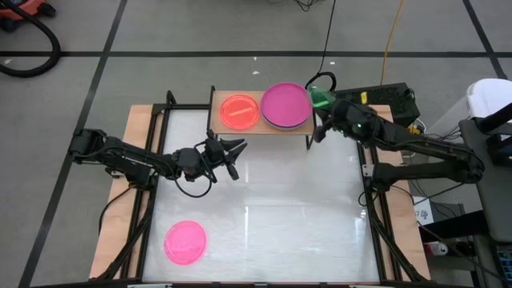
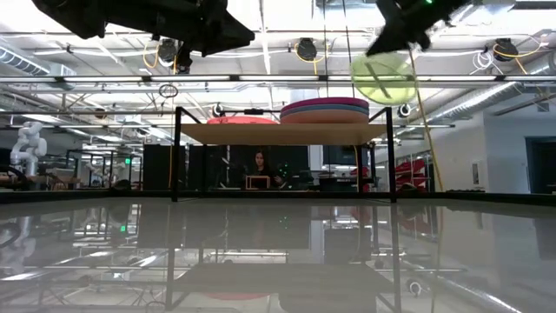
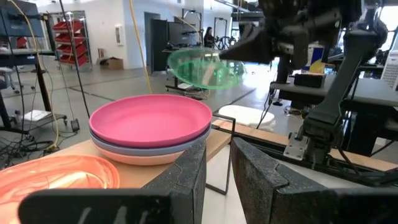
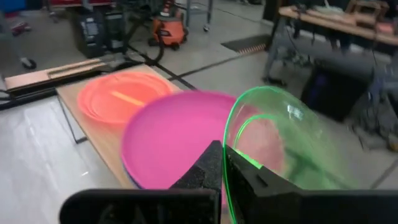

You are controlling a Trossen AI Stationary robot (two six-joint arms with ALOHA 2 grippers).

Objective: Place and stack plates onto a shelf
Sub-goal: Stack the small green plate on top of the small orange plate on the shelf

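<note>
The light-wood shelf [image 1: 260,128] stands at the table's far edge. It carries an orange plate [image 1: 238,110] on its left half and a stack topped by a magenta plate [image 1: 286,105] on its right half. In the left wrist view, paler plates [image 3: 146,151] show under the magenta one [image 3: 149,118]. My right gripper [image 1: 326,102] is shut on a translucent green plate [image 2: 384,78] just beyond the shelf's right end, above the stack's level. My left gripper [image 1: 234,150] hovers open in front of the shelf and touches nothing. My right gripper pinches the green plate's rim [image 4: 226,163] between its two fingers, one on each face. It comes from the table's right side, slanting down. The plate is lifted clear and tilted steeply on edge, and it reaches toward the magenta stack [image 4: 174,134].
A hot-pink plate [image 1: 186,242] lies flat on the white tabletop [image 1: 280,216] near the near-left corner. Black frame rails [image 1: 144,208] run along both sides of the table. A person [image 2: 259,165] sits far off in the room behind the shelf.
</note>
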